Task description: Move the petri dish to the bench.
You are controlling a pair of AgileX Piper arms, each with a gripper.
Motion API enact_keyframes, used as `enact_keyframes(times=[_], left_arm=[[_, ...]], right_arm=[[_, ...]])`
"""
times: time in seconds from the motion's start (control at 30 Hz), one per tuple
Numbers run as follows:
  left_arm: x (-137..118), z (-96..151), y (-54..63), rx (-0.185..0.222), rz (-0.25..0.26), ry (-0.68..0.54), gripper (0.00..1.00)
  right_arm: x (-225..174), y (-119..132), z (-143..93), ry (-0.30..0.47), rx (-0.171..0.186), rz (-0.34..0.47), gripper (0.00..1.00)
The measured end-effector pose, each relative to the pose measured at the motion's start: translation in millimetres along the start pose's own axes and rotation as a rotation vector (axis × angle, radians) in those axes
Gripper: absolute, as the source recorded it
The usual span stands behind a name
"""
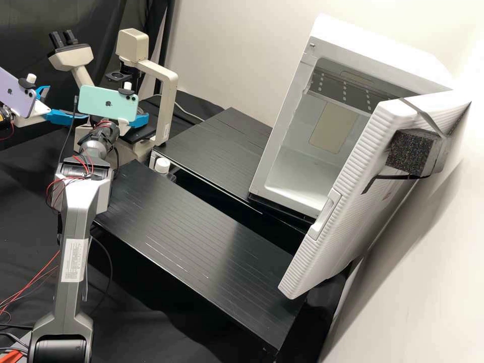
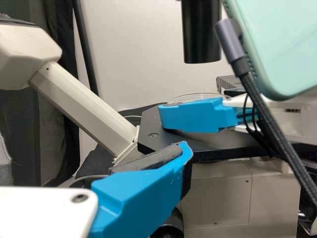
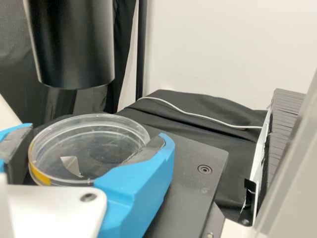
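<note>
Beside the microscope in the high view is my right gripper (image 1: 138, 120), partly behind a teal phone. In the right wrist view, the right gripper (image 3: 97, 135) has its pads against opposite sides of the clear round petri dish (image 3: 91, 121), shut on it over the dark stage (image 3: 190, 171); whether the dish rests there, I cannot tell. Its rim (image 2: 194, 97) shows above a blue finger in the left wrist view. My left gripper (image 1: 65, 103) stands open at the far left, its fingers apart; one finger of the left gripper (image 2: 143, 191) appears up close, away from the dish.
Black slatted benches (image 1: 191, 237) (image 1: 217, 146) lie right of the microscope (image 1: 166, 80). A small white-capped bottle (image 1: 162, 165) stands between them. At the right is a white cabinet (image 1: 277, 146) with its door (image 1: 348, 201) open. The microscope's black cylinder (image 3: 72, 44) hangs above the stage.
</note>
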Motion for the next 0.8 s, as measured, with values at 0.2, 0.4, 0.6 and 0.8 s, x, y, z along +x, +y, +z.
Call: enact_keyframes(times=[0.2,0.4,0.6,0.8], left_arm=[[0,0,0.0,0.0,0.0,0.0,1.0],[0,0,0.0,0.0,0.0,0.0,1.0],[0,0,0.0,0.0,0.0,0.0,1.0],[0,0,0.0,0.0,0.0,0.0,1.0]], right_arm=[[0,0,0,0.001,0.013,-0.001,0.0],[-1,-4,5,0.005,0.015,-0.016,0.0],[-9,-5,9,0.029,0.025,-0.032,0.0],[-24,3,8,0.051,0.029,-0.021,0.0]])
